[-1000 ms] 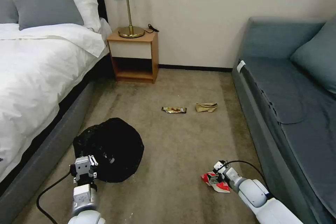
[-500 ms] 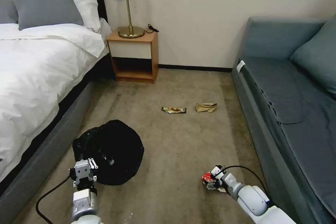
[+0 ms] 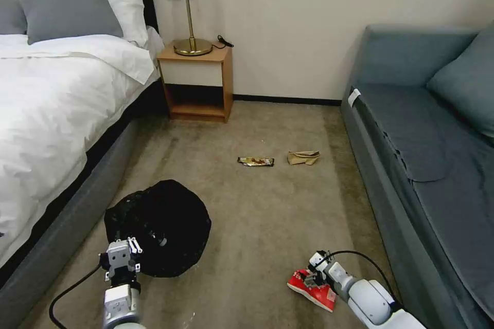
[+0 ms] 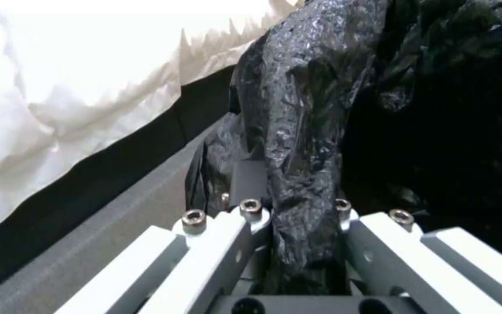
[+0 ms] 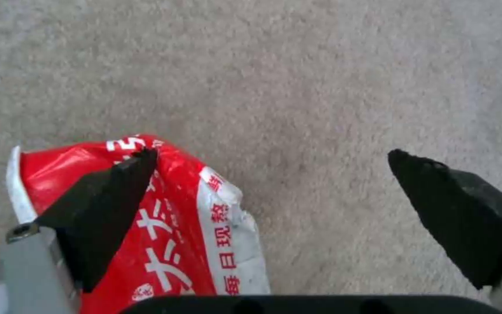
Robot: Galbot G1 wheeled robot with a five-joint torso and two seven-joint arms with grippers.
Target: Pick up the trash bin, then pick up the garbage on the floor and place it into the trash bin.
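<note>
The red-white snack bag (image 5: 164, 226) bears white and red Chinese characters, including 日, 现 and 熬.

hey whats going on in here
A two-armed robot is tidying litter off a bedroom carpet. Its left gripper is shut on the black bag liner of the trash bin, beside the bed. Its right gripper is open, low over the floor, with one finger above the red-white snack bag, which lies on the carpet ungrasped. Farther off, a candy wrapper and a tan paper wad also lie on the floor, near the nightstand.
</note>
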